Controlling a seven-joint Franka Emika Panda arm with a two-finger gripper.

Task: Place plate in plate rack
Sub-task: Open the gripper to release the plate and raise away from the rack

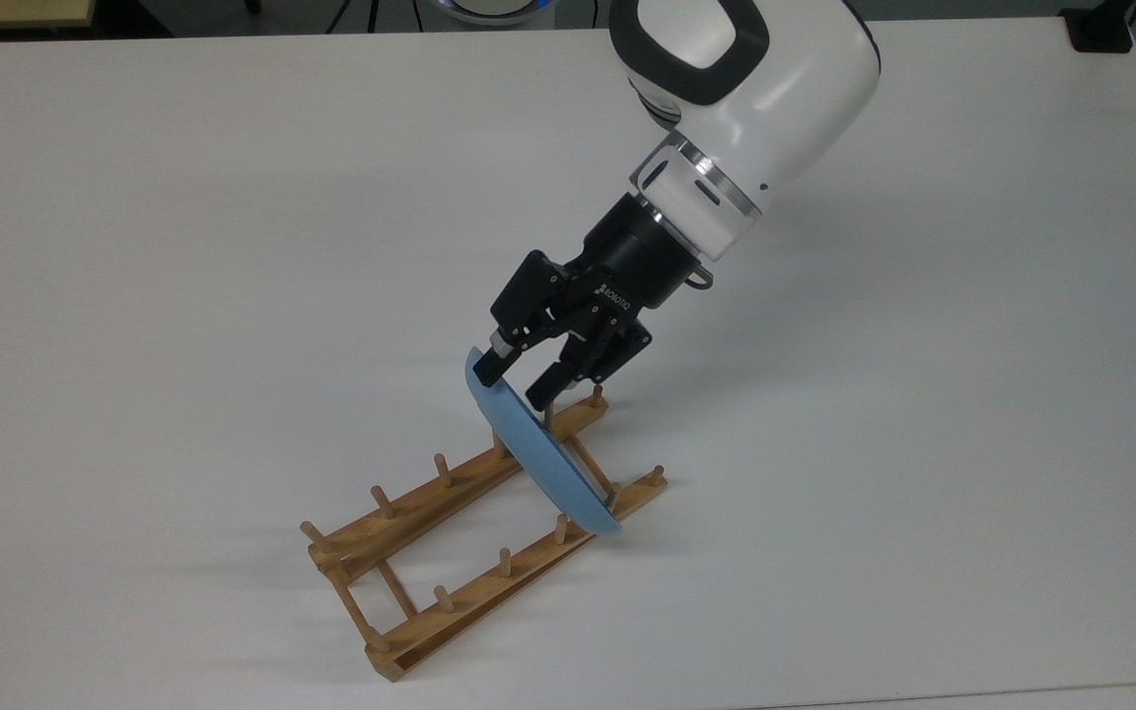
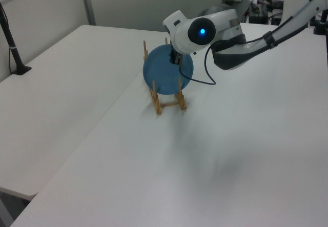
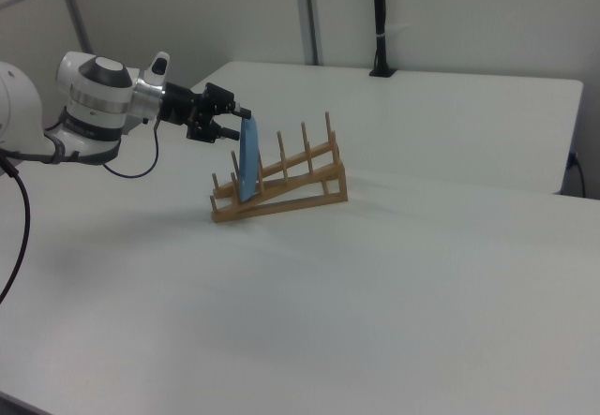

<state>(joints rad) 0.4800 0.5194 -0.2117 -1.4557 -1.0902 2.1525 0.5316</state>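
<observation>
- The plate [image 1: 538, 454] stands on edge in the rack [image 1: 450, 552], slotted between the pegs near the rack's end on the top view's right.
- It leans a little, its upper rim tipped toward the top view's left, its lower rim down between the two rails.
- In the left view the plate [image 2: 166, 72] shows its full round face, with pegs rising on either side of it.
- In the right view the plate [image 3: 248, 157] is seen nearly edge-on, at the low end of the rack [image 3: 281, 185], which slopes up toward the right view's right.
- The claw [image 1: 517, 380] sits at the plate's top rim with its fingers spread apart; the plate is released, and one fingertip [image 1: 487, 367] is just at the rim while the other is clear on the arm's side.
- The arm [image 1: 736, 89] reaches down from the top view's upper right, tilted toward the rack.
- In the right view the claw [image 3: 236, 123] comes in from the right view's left, level with the plate's upper edge.
- The rack rests on a plain white table [image 1: 183, 247].
- A blue light [image 2: 202, 31] glows on the arm in the left view, and a cable [image 2: 207, 68] loops below it.
</observation>
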